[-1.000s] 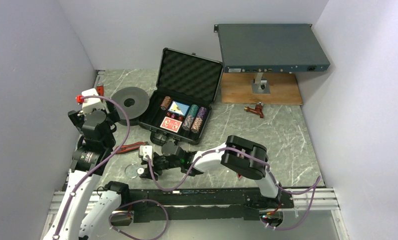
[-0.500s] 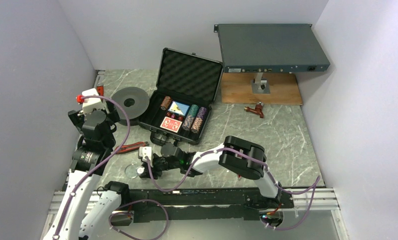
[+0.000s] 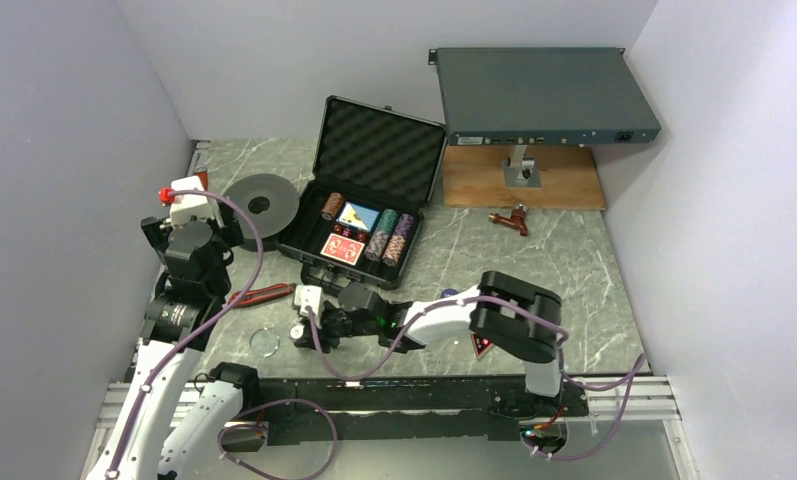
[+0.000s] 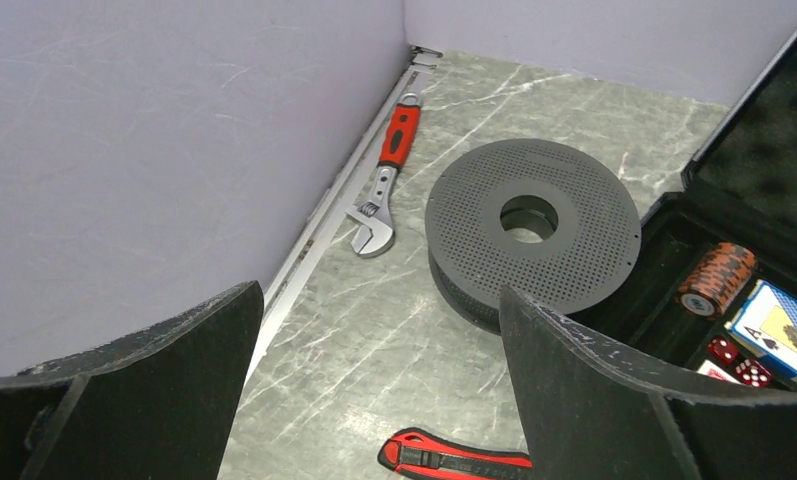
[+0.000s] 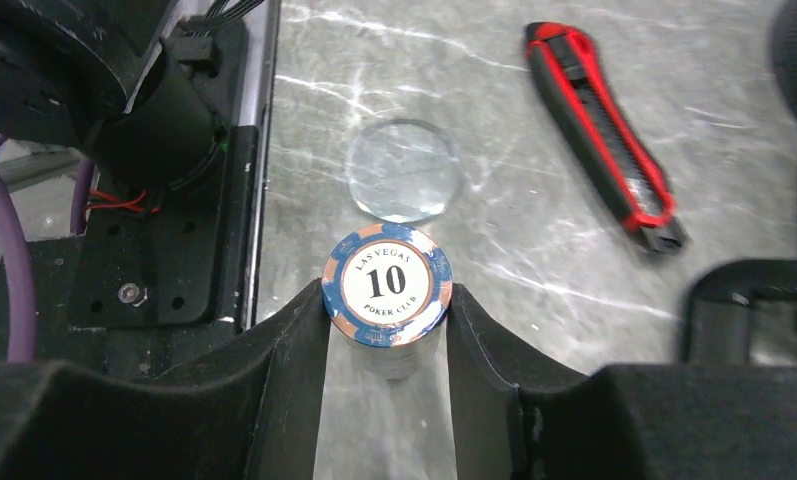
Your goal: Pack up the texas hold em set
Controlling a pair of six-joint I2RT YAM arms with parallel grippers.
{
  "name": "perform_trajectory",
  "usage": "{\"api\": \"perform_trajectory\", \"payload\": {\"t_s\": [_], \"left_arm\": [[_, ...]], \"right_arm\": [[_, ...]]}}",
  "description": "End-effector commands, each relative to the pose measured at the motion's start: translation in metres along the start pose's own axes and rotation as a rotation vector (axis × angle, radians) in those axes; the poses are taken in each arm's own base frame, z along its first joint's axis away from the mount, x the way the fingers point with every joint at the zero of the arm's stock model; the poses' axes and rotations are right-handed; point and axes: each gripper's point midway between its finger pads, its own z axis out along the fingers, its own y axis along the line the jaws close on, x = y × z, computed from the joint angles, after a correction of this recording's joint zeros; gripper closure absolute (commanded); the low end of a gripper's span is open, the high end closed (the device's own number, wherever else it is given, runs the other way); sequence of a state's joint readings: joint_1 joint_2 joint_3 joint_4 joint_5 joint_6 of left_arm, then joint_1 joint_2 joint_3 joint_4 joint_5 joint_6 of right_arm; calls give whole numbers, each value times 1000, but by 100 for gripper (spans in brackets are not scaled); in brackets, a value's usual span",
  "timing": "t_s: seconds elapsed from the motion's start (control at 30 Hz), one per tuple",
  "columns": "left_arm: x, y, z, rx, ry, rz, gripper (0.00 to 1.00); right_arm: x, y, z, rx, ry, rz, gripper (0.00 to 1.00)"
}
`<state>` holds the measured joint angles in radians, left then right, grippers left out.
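Right gripper [image 5: 386, 296] is clamped on a chip stack [image 5: 386, 282], held near the disc [image 5: 402, 183], well apart from the open case [image 3: 379, 150]. Left gripper [image 4: 374, 300] is spread wide, empty, facing the spool [image 4: 531, 215].

The top chip of the blue-and-salmon poker chip stack [image 5: 387, 283] carries a round white label. "LAS VEGAS" arches along its upper edge, a large "10" sits in the middle, and "POKER CLUB" curves beneath. The red dice [image 4: 721, 350] in the briefcase [image 3: 374, 150] show white pips, too small to count. The markings along the front of the grey rack-mount box [image 3: 549, 95] are too small to read.
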<state>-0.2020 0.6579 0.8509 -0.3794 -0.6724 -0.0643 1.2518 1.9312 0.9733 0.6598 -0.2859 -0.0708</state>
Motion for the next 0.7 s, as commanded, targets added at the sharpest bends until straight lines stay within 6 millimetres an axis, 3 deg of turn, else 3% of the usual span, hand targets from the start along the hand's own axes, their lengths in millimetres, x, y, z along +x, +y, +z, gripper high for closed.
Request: {"api": "perform_trajectory", "payload": {"t_s": [0.0,0.33,0.53,0.67], "left_arm": [[-6,-12,-1,81,-21,13,7],[-12,-67,-20,444,-107,86,10],[-18,-108,-52,747,-216,136,12],[-16,-123,-68,867,-254,170,13]], "right_arm": [[-83,-33,-37,132,-197,-26,96],[-98,-109,-119,336,-235,128,100],[-112,-126,-146,419,-237,109,100],[-124,-132,-164,455,-284,109,100]]}}
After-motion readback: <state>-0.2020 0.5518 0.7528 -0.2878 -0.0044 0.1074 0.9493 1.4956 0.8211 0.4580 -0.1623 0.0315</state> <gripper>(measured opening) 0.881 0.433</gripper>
